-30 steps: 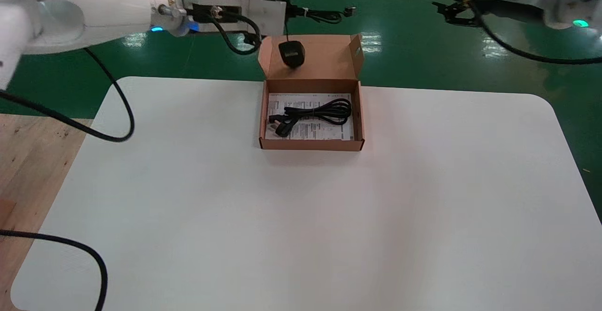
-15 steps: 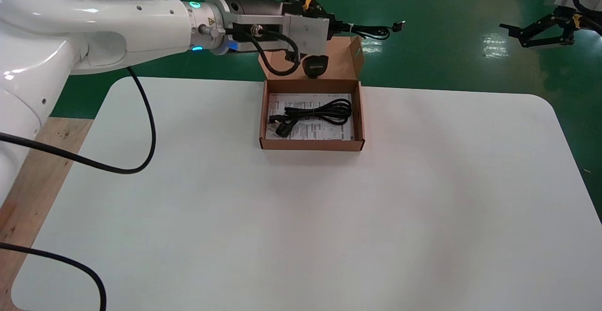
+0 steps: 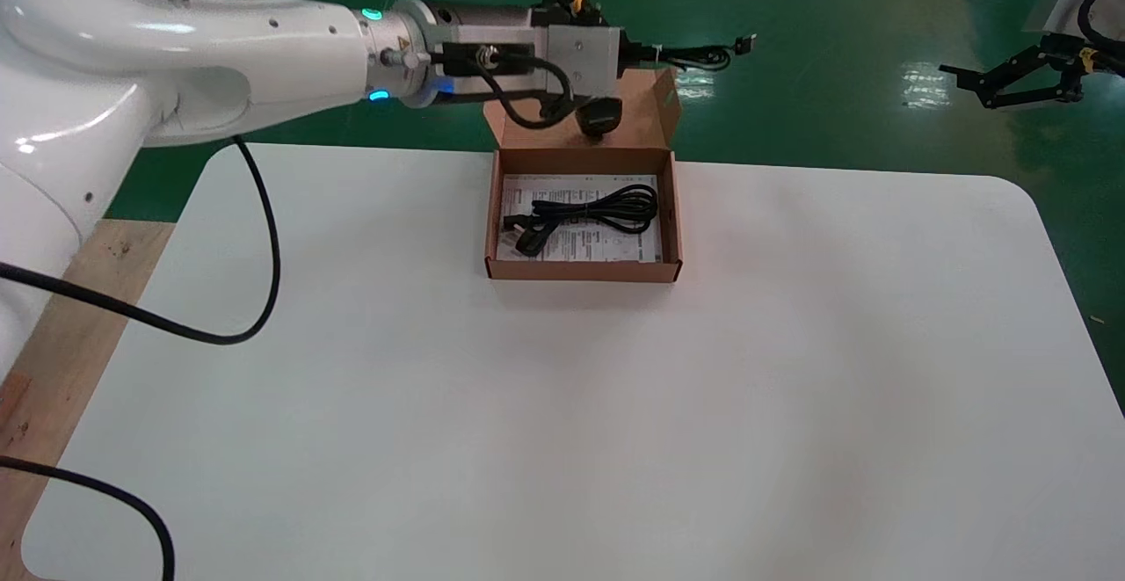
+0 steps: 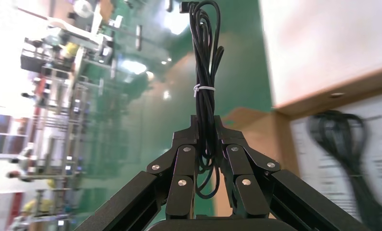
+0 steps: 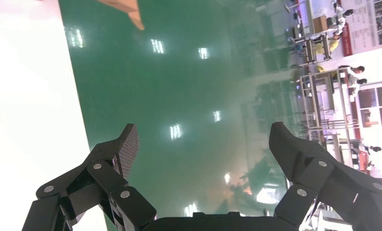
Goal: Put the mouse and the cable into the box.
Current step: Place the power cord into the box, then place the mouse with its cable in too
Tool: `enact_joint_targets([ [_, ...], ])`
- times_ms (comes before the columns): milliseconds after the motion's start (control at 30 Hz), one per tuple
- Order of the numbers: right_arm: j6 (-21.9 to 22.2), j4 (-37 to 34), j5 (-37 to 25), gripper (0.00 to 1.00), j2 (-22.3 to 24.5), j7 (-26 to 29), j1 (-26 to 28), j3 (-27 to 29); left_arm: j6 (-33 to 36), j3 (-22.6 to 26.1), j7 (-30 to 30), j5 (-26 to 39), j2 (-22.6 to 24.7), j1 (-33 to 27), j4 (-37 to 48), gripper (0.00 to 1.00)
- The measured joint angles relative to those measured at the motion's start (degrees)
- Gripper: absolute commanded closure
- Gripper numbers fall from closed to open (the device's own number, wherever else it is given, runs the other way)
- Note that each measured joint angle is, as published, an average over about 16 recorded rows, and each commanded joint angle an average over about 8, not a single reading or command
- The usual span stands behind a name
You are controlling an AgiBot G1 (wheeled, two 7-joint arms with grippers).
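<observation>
Left gripper [image 3: 635, 52] is raised beyond the table's [image 3: 562, 423] far edge, level with the top of the box's open lid [image 3: 646, 115]. In the left wrist view its fingers [image 4: 184, 159] are pressed in on the mouse's bundled cord [image 4: 204, 62], which is bound with a white tie and sticks out past the fingertips. The mouse [image 3: 599, 115] hangs below that gripper, clear of any surface, and is seen against the upright lid just above the box's far wall. The box [image 3: 580, 272] sits on the table near the far edge, at the middle. Inside it, the coiled black cable [image 3: 598, 209] lies on a printed leaflet [image 3: 580, 247]. Whether the mouse hangs directly over the box or behind it cannot be told from these views. Right gripper [image 3: 1011, 87] is parked well apart to the far right, above the green floor [image 3: 835, 106], its fingers [image 5: 126, 144] spread wide and holding nothing.
</observation>
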Motion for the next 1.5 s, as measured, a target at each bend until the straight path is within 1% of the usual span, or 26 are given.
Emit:
enact_joint_targets([
  [267,-0.8,-0.5,-0.1,0.00,-0.4,-0.2,-0.3,-0.1,-0.7,2.9,-0.6,-2.8,-0.1,-0.9,0.4,1.00],
  [400,-1.3,-0.7,-0.1,0.00,-0.4,-0.3,-0.4,-0.1,-1.2,3.8,-1.4,-4.9,-0.1,0.5,1.2,1.00],
  [500,-1.7,-0.9,-0.2,0.00,-0.3,-0.4,-0.6,-0.2,-1.6,4.0,-3.2,-7.3,-0.1,2.5,2.3,1.00],
  [700,-2.4,-1.4,-0.6,0.00,0.1,-0.4,-0.8,-0.5,-2.5,3.8,-9.2,-12.9,-0.1,7.4,4.9,1.00],
  [867,-3.0,-1.9,-1.2,0.00,0.6,-0.4,-1.1,-0.9,-2.9,3.4,-16.1,-17.5,-0.2,10.7,7.3,1.00],
  [1000,-3.4,-2.2,-1.6,0.00,0.8,-0.2,-1.3,-1.2,-3.1,3.6,-21.3,-19.6,-0.3,12.1,8.8,1.00],
  [1033,-3.5,-2.3,-1.8,0.00,0.8,-0.2,-1.3,-1.3,-3.1,3.8,-22.4,-19.9,-0.3,12.3,9.1,0.98],
  [1167,-3.7,-2.6,-2.1,0.00,0.8,0.0,-1.5,-1.6,-3.3,4.8,-26.3,-20.4,-0.4,12.8,10.1,0.78],
  [1267,-3.9,-2.7,-2.3,0.00,0.7,0.1,-1.6,-1.7,-3.4,5.7,-28.7,-20.2,-0.4,12.9,10.6,0.41],
  [1300,-3.9,-2.7,-2.4,0.00,0.6,0.2,-1.6,-1.8,-3.4,6.0,-29.4,-20.1,-0.4,12.9,10.7,0.31],
  [1433,-4.4,-2.8,-2.6,0.00,0.4,0.5,-1.7,-1.9,-3.6,7.3,-31.6,-19.5,-0.5,12.9,11.0,0.00],
  [1500,-4.7,-2.9,-2.7,0.00,0.3,0.7,-1.8,-2.0,-3.7,7.9,-32.5,-19.2,-0.5,12.9,11.2,0.00],
])
